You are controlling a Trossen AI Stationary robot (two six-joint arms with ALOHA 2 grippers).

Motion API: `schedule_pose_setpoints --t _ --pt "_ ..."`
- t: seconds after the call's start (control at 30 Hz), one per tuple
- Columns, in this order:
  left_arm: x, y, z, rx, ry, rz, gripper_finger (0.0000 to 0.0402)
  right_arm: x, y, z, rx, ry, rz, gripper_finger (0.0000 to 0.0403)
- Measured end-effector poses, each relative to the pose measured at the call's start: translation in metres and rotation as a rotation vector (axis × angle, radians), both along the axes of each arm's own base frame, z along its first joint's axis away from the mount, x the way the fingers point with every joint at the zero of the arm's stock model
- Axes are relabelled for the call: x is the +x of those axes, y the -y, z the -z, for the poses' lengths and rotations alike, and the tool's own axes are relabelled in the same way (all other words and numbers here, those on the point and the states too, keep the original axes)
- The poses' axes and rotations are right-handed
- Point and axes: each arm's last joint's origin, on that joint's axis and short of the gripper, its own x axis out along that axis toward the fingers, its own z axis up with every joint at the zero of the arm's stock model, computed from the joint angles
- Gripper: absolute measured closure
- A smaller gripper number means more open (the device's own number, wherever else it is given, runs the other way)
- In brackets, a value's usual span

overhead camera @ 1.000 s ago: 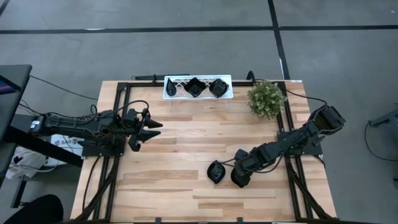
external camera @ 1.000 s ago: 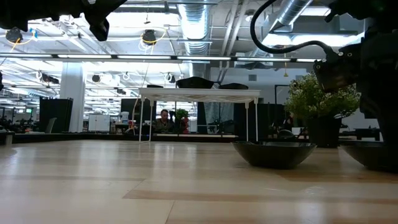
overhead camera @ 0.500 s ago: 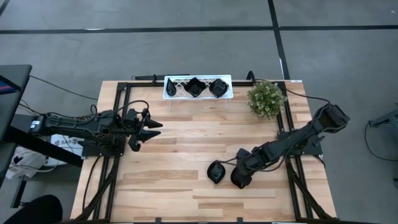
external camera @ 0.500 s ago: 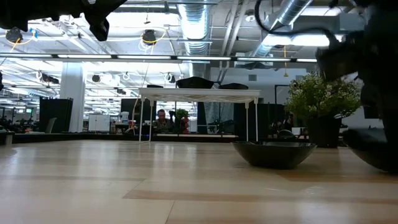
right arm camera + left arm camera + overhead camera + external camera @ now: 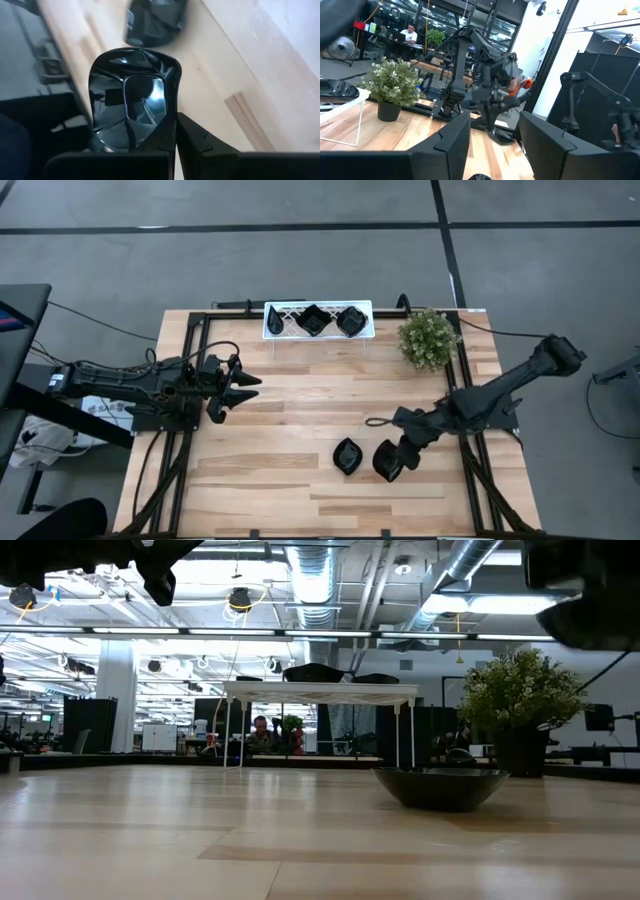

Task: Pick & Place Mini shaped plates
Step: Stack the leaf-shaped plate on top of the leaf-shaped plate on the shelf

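The glossy black mini plate (image 5: 132,107), a rounded square with a thin upturned rim, looks stiff, light, slick and probably chip-prone; the rim is the only sensible hold. The right gripper (image 5: 400,463) pinches that rim, fingers closed, holding it above the pale wood table (image 5: 290,420), beside a second plate (image 5: 347,456). Three more sit in the white lattice tray (image 5: 280,318). The left gripper (image 5: 247,386) waits open at the table's left.

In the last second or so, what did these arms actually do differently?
The right gripper, shut on a black plate, has lifted it off the table: in the low view that plate has gone from the right edge, and the arm has stretched out straighter. The other loose plate has not moved, nor the three plates in the white tray, nor the plant. The left gripper waits open at the left.
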Motion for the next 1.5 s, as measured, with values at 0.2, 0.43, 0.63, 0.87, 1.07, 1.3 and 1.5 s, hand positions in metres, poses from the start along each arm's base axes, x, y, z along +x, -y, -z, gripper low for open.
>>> schedule_pose_setpoints --t 0.2,0.43,0.63,0.87,1.07,1.3,1.5 --pt "0.000 0.000 0.000 0.000 0.000 0.000 0.0229 -0.006 0.007 -0.023 -0.023 0.208 0.020 0.0403" --pt "0.000 0.000 0.000 0.000 0.000 0.000 0.0229 -0.003 0.026 -0.036 -0.061 0.339 0.048 0.0403" --pt "0.000 0.000 0.000 -0.003 0.001 0.000 0.0229 0.007 0.048 -0.052 -0.095 0.387 0.052 0.0403" --pt "-0.001 0.000 -0.002 -0.004 0.014 0.024 0.0229 0.016 0.081 -0.075 -0.126 0.430 0.130 0.0403" --pt "-0.011 -0.003 -0.011 0.000 0.074 0.079 0.0229 0.025 0.110 -0.095 -0.171 0.429 0.203 0.0403" --pt "-0.021 -0.006 -0.020 0.025 0.153 0.062 0.0229 0.039 0.144 -0.111 -0.215 0.365 0.263 0.0403" --pt "-0.020 -0.006 -0.019 0.028 0.145 0.061 0.0229 0.055 0.174 -0.126 -0.268 0.317 0.302 0.0403"
